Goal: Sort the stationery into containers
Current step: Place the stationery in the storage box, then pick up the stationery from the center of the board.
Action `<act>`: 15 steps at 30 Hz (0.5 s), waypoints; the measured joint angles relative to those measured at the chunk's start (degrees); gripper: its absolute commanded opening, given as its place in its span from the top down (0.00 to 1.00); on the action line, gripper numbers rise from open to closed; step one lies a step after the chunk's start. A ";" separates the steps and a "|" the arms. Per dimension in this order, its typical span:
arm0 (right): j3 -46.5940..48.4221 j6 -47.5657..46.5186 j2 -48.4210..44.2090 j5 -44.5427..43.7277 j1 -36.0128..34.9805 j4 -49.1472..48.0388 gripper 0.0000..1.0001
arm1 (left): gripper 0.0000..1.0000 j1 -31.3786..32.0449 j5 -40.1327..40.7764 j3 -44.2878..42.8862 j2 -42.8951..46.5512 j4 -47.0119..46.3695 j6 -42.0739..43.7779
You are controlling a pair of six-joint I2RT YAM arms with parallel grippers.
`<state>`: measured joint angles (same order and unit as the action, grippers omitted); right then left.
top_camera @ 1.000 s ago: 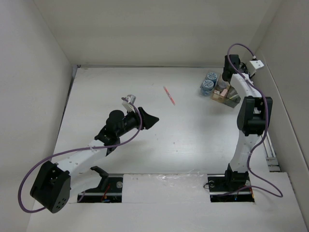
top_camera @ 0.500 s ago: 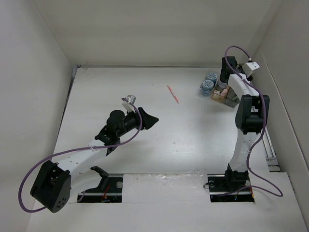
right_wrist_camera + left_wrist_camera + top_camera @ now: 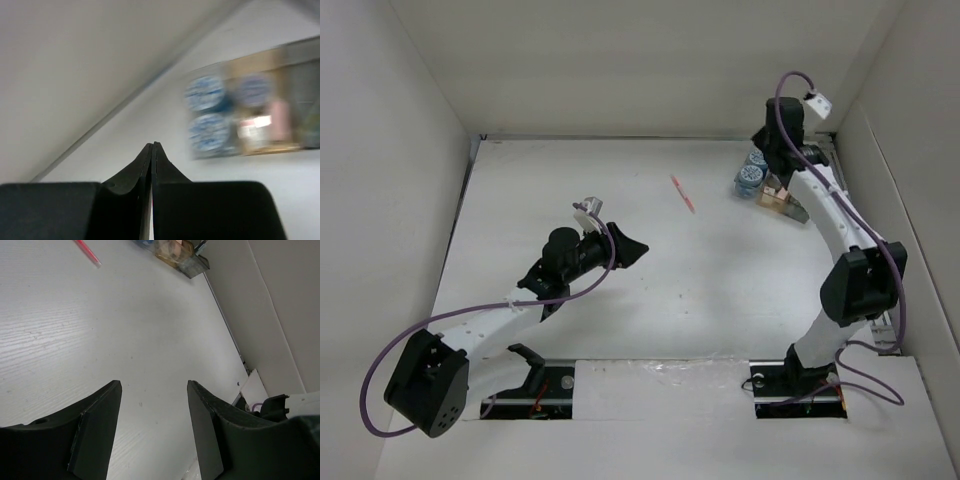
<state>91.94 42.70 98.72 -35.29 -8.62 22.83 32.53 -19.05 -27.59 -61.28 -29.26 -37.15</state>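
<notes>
The block of small bins point(image 3: 782, 195) stands at the far right of the table. Two blue dotted rolls point(image 3: 750, 177) sit in its left bins. In the blurred right wrist view they show point(image 3: 206, 93) beside a lavender round top point(image 3: 254, 88). A pink-red pen point(image 3: 682, 194) lies loose on the table left of the bins, and shows in the left wrist view point(image 3: 88, 251). My right gripper point(image 3: 763, 148) is shut point(image 3: 152, 145), raised above the bins' far-left corner. My left gripper point(image 3: 625, 248) is open and empty point(image 3: 154, 385) over mid-table. The yellow-green stick cannot be made out.
White walls close the table on the left, back and right; the right wall runs just behind the bins point(image 3: 182, 257). The arm bases and cable slots lie along the near edge point(image 3: 660, 385).
My right arm has risen and swung back-left from over the bins, its wrist now higher. The pink-red pen has shifted slightly right. The left arm has not moved.
</notes>
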 measured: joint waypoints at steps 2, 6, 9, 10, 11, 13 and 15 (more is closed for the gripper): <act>1.11 -1.97 -1.18 9.09 -4.04 -3.48 0.92 | 0.49 0.00 0.07 0.00 -0.02 0.00 0.00; 8.59 -5.07 6.99 22.56 -8.79 -3.93 0.59 | 0.49 0.00 0.59 0.00 -0.02 0.00 0.00; 12.85 -7.63 16.39 26.91 -10.84 -1.40 0.46 | 0.49 0.00 1.20 0.00 -0.02 0.02 0.00; 13.20 -8.17 17.86 27.34 -11.23 -0.13 0.44 | 0.49 0.00 1.40 0.00 -0.02 0.04 0.00; 13.81 -8.72 21.29 27.39 -12.04 1.09 0.42 | 0.49 0.00 1.60 0.00 -0.02 0.07 0.00; 14.10 -9.73 25.46 27.58 -13.27 3.63 0.41 | 0.49 0.00 1.75 0.00 -0.02 0.20 0.00; 14.14 -10.54 28.41 27.61 -14.19 6.16 0.41 | 0.49 0.00 1.84 0.00 -0.02 0.33 0.00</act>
<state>106.08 32.16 127.13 -7.68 -22.81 28.99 32.53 -17.21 -27.59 -61.30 -28.93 -37.15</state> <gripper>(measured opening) 0.592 0.516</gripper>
